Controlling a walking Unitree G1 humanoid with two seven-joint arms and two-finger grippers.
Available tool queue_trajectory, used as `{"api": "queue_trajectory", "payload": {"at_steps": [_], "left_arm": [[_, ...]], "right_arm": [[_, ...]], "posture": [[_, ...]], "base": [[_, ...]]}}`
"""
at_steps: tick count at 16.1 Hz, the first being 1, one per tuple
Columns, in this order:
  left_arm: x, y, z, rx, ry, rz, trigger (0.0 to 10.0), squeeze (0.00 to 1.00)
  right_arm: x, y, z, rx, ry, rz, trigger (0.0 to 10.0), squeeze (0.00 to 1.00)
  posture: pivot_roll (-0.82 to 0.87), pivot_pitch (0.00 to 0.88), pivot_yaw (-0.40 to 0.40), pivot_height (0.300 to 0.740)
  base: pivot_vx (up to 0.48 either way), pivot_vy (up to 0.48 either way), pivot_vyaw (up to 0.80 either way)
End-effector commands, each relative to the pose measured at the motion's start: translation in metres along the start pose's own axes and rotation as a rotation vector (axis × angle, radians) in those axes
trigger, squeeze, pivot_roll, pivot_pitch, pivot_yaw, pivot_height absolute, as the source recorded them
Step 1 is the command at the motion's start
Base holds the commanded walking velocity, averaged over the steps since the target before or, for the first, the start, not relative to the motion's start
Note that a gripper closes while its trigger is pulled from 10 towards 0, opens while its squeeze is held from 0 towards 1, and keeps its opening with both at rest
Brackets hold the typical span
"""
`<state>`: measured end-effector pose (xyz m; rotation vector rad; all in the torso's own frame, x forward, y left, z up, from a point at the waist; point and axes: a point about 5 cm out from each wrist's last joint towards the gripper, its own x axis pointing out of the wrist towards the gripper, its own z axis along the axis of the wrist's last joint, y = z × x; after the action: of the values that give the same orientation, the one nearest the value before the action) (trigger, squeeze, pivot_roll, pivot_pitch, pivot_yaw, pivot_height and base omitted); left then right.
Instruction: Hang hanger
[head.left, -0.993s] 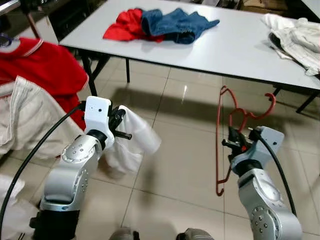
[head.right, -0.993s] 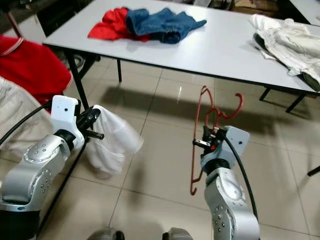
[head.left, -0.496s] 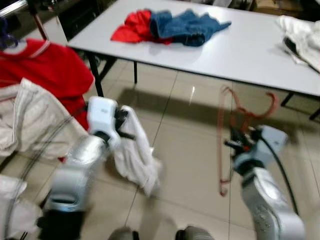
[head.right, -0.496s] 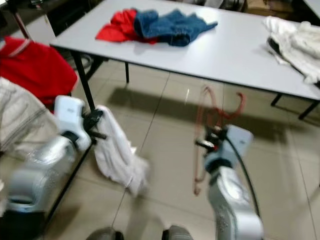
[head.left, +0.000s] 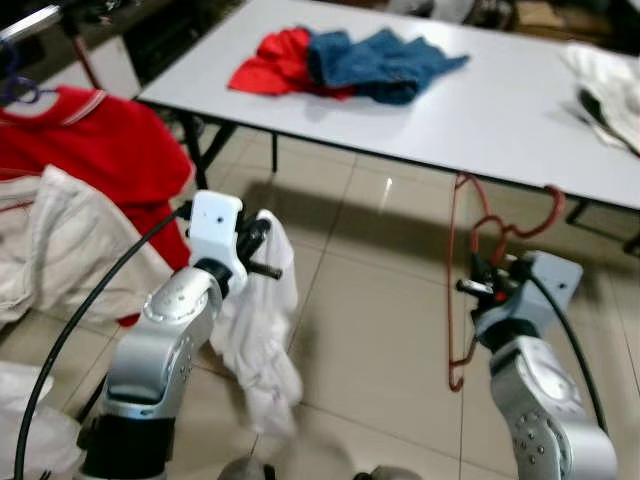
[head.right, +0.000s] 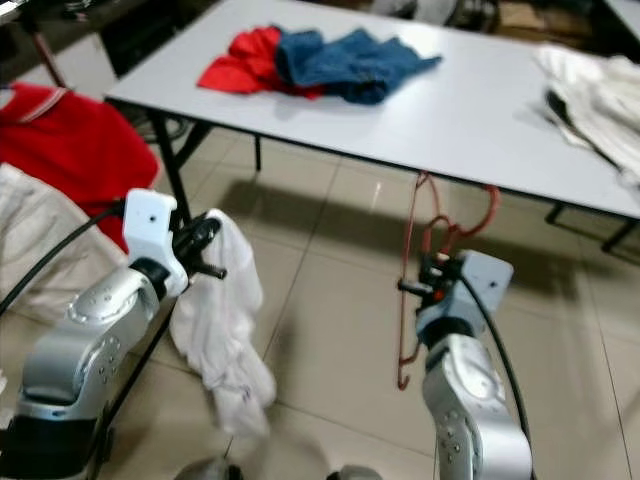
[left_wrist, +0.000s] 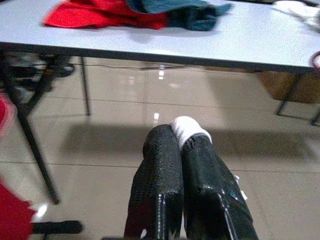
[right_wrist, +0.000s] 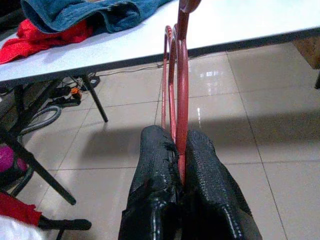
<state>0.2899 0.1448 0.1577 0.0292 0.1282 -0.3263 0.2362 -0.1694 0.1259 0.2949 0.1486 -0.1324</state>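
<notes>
The right gripper (right_wrist: 177, 165), fingers clamped on a red hanger (head.left: 462, 270), holds it upright above the tiled floor (head.left: 370, 330), in front of the white table (head.left: 480, 110); the left gripper (left_wrist: 182, 145), fingers pinched shut on a white cloth (head.left: 262, 340), lets it dangle beside red and cream garments (head.left: 90, 190); red and blue clothes (head.left: 340, 65) lie on the table.

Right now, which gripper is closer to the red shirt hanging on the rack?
Left. The left gripper, shut on the white cloth, is just beside the red shirt; the right gripper, holding the red hanger, is across the floor.
</notes>
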Motion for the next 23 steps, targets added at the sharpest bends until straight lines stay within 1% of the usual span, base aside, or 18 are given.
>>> {"api": "queue_trajectory", "payload": {"at_steps": [1, 8, 23], "left_arm": [[0.0003, 0.0046, 0.0065, 0.018, -0.029, 0.011, 10.0, 0.00], [0.0002, 0.0057, 0.0069, 0.018, -0.033, 0.010, 10.0, 0.00], [0.0006, 0.0057, 0.0058, 0.023, -0.032, 0.005, 10.0, 0.00]], "right_arm": [[0.0008, 0.0047, 0.0002, 0.006, -0.007, 0.021, 10.0, 0.00], [0.0018, 0.0087, -0.0011, -0.009, -0.003, 0.048, 10.0, 0.00], [0.0019, 0.0100, -0.0022, -0.017, -0.002, 0.059, 10.0, 0.00]], "posture": [[-0.01, 0.085, -0.021, 0.740], [-0.01, 0.077, -0.022, 0.740], [-0.01, 0.082, -0.024, 0.740]], "base": [[0.274, 0.000, 0.00], [0.282, 0.000, 0.00], [0.290, 0.000, 0.00]]}}
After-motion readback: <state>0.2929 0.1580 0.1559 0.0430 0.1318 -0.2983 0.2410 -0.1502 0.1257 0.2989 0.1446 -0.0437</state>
